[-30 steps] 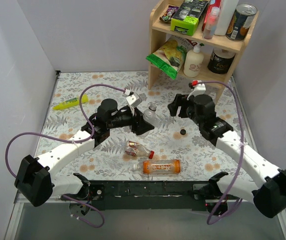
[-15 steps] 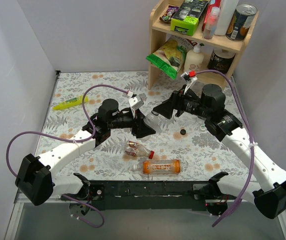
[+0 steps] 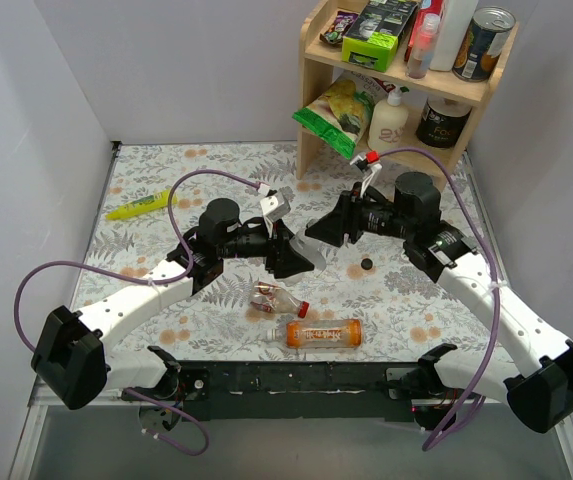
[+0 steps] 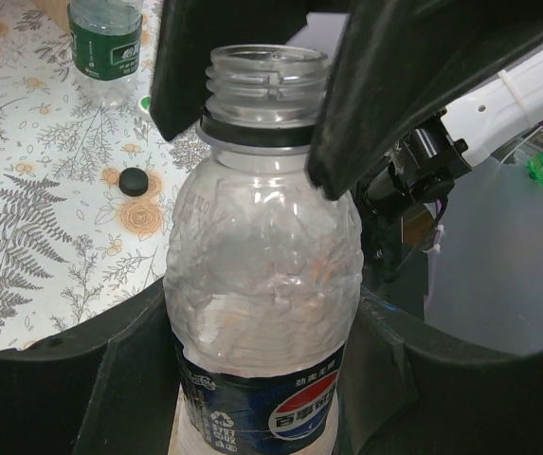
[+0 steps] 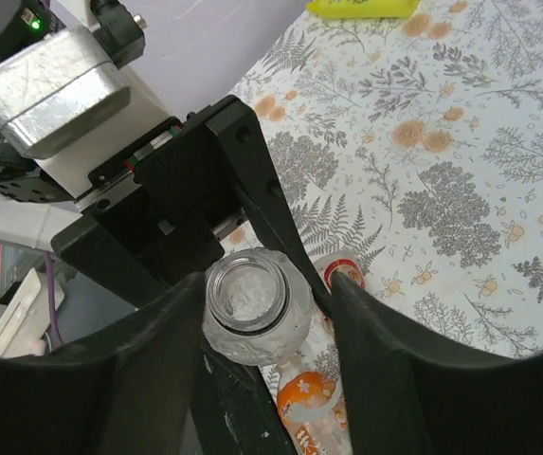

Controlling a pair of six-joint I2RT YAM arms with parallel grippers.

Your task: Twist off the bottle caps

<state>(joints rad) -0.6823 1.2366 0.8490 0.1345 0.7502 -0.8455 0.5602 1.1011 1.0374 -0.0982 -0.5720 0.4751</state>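
Note:
My left gripper (image 3: 291, 255) is shut on the body of the dark-blue-labelled bottle (image 4: 257, 284), held off the table with its neck towards the right arm. The threaded neck (image 5: 247, 294) is bare, with no cap on it. My right gripper (image 3: 318, 228) straddles that neck and shoulder, jaws open; a gap shows beside one finger (image 5: 385, 332). A black cap (image 3: 366, 265) lies loose on the table. The reddish-labelled bottle (image 3: 274, 297) with a red cap (image 3: 303, 309) and the orange bottle (image 3: 326, 333) with a whitish cap lie near the front. A green-labelled bottle (image 4: 105, 43) stands beyond.
A wooden shelf (image 3: 406, 80) at the back right holds tins, boxes, a green snack bag (image 3: 334, 115) and a white pump bottle (image 3: 388, 122). A yellow-green tube (image 3: 141, 206) lies at the far left. Walls close in on both sides.
The right arm has swung left from above the black cap to the held bottle, and its jaws have narrowed around the neck. The left gripper has kept its hold on the bottle.

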